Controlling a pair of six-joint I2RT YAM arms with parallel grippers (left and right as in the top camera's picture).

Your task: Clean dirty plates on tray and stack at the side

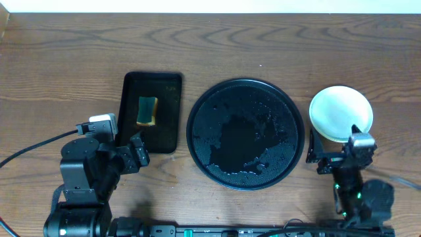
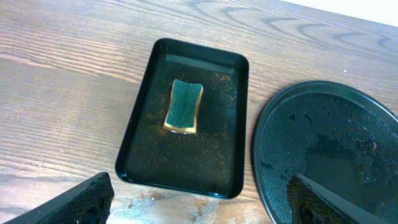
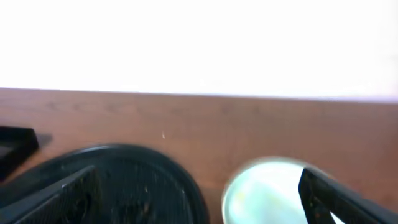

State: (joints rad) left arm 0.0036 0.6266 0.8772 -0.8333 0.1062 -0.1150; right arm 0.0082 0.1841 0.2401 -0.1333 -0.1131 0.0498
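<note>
The round black tray [image 1: 192, 131] sits mid-table, wet and flecked with crumbs, with no plate on it; it also shows in the left wrist view [image 2: 261, 143] and the right wrist view [image 3: 155, 162]. The plates [image 1: 339, 112] stand as a pale stack on the bare wood to the tray's right, also blurred in the right wrist view [image 3: 267, 193]; only the top pale mint plate shows. My right gripper [image 1: 335, 141] is open and empty at the stack's near edge [image 3: 199, 177]. My left gripper [image 1: 122, 148] is open and empty, just in front of the rectangular tray [image 2: 199, 186].
A small rectangular black tray [image 1: 168, 85] lies left of the round tray, with a green-and-yellow sponge [image 1: 147, 110] in it, also seen in the left wrist view [image 2: 183, 107]. A wet patch [image 2: 205, 208] marks the wood in front of it.
</note>
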